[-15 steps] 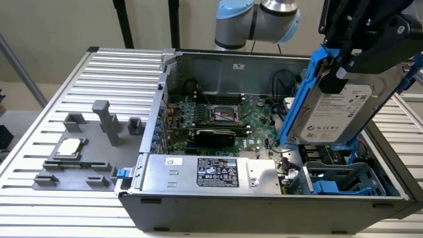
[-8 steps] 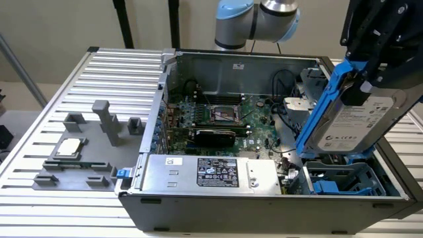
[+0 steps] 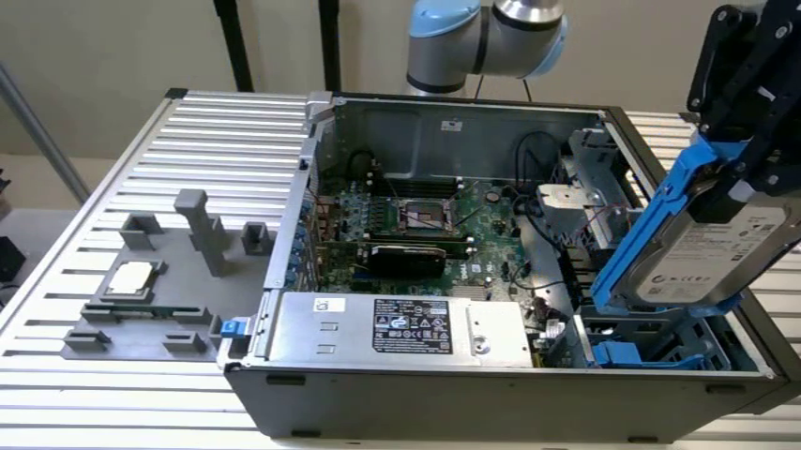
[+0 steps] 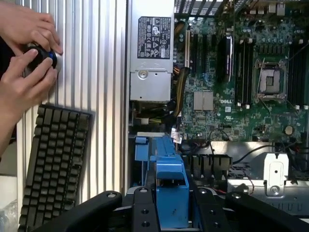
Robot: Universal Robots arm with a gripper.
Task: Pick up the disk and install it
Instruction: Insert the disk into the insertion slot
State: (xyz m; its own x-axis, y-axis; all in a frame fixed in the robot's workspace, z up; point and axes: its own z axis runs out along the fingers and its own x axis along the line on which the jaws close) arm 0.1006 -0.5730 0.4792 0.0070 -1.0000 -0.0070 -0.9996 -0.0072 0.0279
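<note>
The disk [image 3: 716,246], a silver-grey hard drive with a white label and blue carrier rails, hangs tilted at the exterior view's right. It is above the front right corner of the open computer case [image 3: 501,384]. My black gripper [image 3: 738,183] is shut on its upper end. In the wrist view the disk's blue carrier [image 4: 170,186] sits between my black fingers [image 4: 140,215]. Below the disk lies a drive bay with blue parts [image 3: 632,354].
Inside the case are a motherboard [image 3: 414,220] and a silver power supply with a black label [image 3: 400,328]. A grey fixture [image 3: 138,319] holding a CPU chip [image 3: 131,279] stands on the slatted table. A person's hands [image 4: 24,53] hold a dark object beside a keyboard [image 4: 53,164].
</note>
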